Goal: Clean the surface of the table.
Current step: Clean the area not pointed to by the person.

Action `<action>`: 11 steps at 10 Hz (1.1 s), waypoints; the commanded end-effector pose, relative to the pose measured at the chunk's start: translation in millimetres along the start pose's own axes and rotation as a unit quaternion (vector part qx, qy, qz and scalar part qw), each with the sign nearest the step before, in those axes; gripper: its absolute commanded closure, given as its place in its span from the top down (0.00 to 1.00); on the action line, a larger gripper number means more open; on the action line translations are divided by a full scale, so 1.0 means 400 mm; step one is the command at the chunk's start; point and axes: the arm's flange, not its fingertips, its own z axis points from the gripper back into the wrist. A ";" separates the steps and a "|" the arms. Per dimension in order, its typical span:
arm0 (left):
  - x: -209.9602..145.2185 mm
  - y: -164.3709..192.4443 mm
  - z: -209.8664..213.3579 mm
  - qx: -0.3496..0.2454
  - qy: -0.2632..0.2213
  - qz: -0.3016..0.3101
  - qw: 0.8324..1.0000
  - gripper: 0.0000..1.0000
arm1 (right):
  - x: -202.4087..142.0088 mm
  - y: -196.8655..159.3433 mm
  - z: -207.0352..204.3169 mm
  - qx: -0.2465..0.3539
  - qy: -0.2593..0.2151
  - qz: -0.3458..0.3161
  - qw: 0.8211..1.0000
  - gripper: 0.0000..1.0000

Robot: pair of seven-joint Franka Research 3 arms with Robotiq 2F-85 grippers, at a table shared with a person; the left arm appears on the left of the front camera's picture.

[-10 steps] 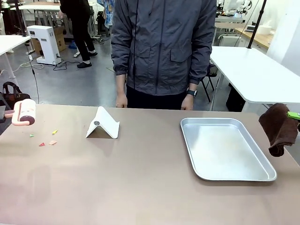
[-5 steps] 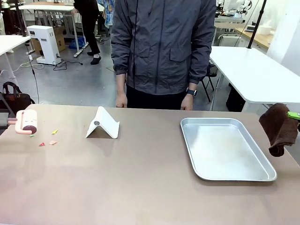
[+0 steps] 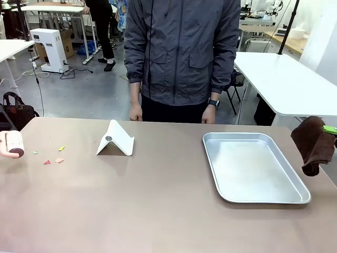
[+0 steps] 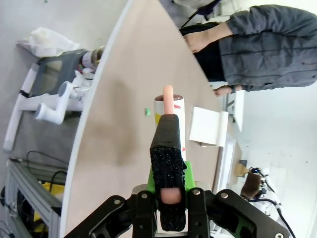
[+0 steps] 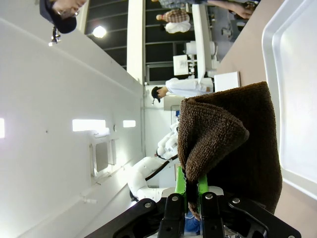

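Left jaws grip roller (image 3: 11,144), right jaws cloth (image 3: 314,145); tray (image 3: 256,201) on table (image 3: 158,200).

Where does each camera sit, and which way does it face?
Front: from the robot's side, facing the person across the table.
Left wrist: along the left hand gripping the lint roller, over the table.
Right wrist: along the right hand gripping the brown cloth; tray beyond.
Shared: front and right wrist show the tray.
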 end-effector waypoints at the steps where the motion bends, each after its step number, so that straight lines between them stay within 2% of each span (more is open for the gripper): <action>1: -0.018 -0.012 -0.024 0.033 0.008 -0.011 0.999 0.22 | 0.004 0.016 0.001 0.009 -0.002 -0.008 1.000 0.10; 6: -0.010 -0.015 -0.107 0.082 0.039 -0.037 0.995 0.22 | 0.004 0.016 0.001 0.009 -0.002 -0.008 1.000 0.10; 7: -0.008 -0.017 -0.125 0.093 0.030 -0.035 0.995 0.22 | 0.004 0.016 0.001 0.009 -0.002 -0.008 1.000 0.10; 11: 0.006 -0.053 -0.218 0.126 0.075 -0.045 0.988 0.22 | 0.004 0.016 0.001 0.009 -0.002 -0.008 1.000 0.10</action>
